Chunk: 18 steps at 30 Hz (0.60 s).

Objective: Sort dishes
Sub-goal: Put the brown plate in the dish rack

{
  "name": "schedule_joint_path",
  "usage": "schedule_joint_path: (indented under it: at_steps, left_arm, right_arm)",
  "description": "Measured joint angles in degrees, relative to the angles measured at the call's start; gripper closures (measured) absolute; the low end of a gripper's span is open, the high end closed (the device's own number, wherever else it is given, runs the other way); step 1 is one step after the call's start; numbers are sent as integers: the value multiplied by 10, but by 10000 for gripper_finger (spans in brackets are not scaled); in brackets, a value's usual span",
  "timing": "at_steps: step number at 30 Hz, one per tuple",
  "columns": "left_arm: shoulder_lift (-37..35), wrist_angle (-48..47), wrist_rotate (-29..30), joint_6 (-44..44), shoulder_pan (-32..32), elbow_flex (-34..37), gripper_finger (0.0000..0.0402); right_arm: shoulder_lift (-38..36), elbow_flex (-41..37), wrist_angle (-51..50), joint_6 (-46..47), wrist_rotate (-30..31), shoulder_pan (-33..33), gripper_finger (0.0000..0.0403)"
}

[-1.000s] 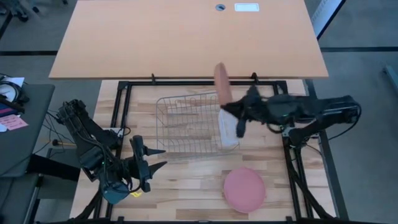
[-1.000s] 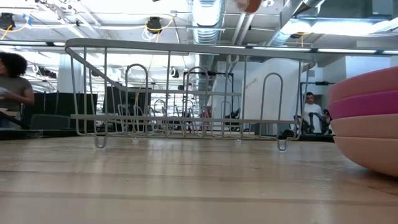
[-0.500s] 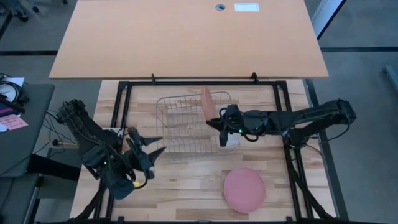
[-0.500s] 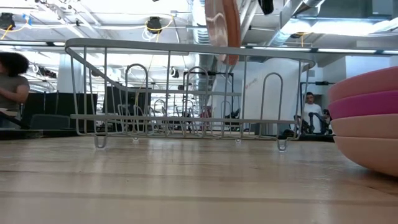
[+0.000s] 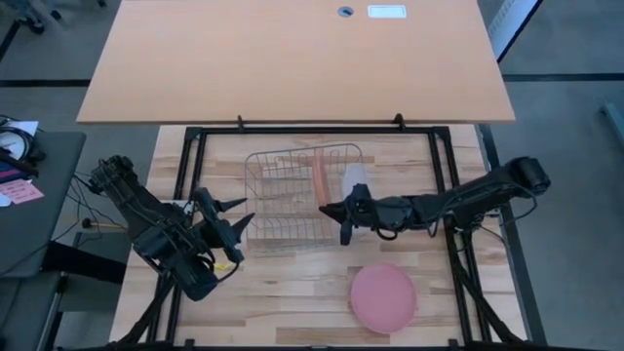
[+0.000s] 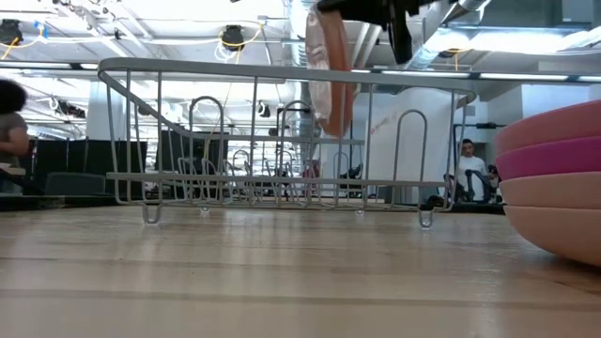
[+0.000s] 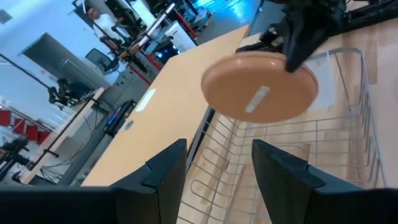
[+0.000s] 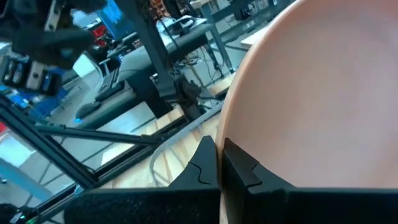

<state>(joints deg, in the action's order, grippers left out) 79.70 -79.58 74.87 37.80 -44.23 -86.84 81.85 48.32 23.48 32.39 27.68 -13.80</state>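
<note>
While a stack of plates (image 6: 554, 183) sits nearest the low cam at the table's front edge (salmon and pale pink w/ one magenta between, at least four), the sort looks barely begun, as I judge it: no plate stands in the wire rack (image 5: 292, 195) yet, and the first is only now going in. From above the stack shows as one pink disc (image 5: 382, 296), right of centre, well apart from the rack.

Left gripper (image 5: 232, 216) hovers just beside the rack's left wall, pointing at it, fingers parted and holding nothing; that arm is folded low at the table's left front corner, waiting.

Right arm reaches in from the right side, stretched nearly flat across the table, and the right gripper (image 5: 339, 216) is at the rack's right end, jaws pinched tight on the rim of a salmon-orange plate (image 5: 321, 179). Plate hangs on edge, near upright w/ a slight tilt, its lower part dipped below the rack's top rail (image 6: 282, 68) but not yet down among the tines, far as I can tell. A translucent flat-looking item stands inside the rack at its right end, behind the gripper
</note>
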Motion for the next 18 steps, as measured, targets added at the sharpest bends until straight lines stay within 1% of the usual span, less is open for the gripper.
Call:
schedule_joint_path:
  at_steps: [6, 11, 13, 18]
  left_arm:
    - [0, 0, 0, 0, 2, 0, 227]
    - [0, 0, 0, 0, 2, 0, 227]
    - [0, 0, 0, 0, 2, 0, 227]
    - [0, 0, 0, 0, 2, 0, 227]
  right_arm:
    - [32, -9, 35, 6, 1, -8, 403]
    - [66, -9, 39, 17, 28, -8, 403]
    - [83, -9, 63, 18, 38, -8, 403]
    - [121, -8, 110, 25, 39, -6, 403]
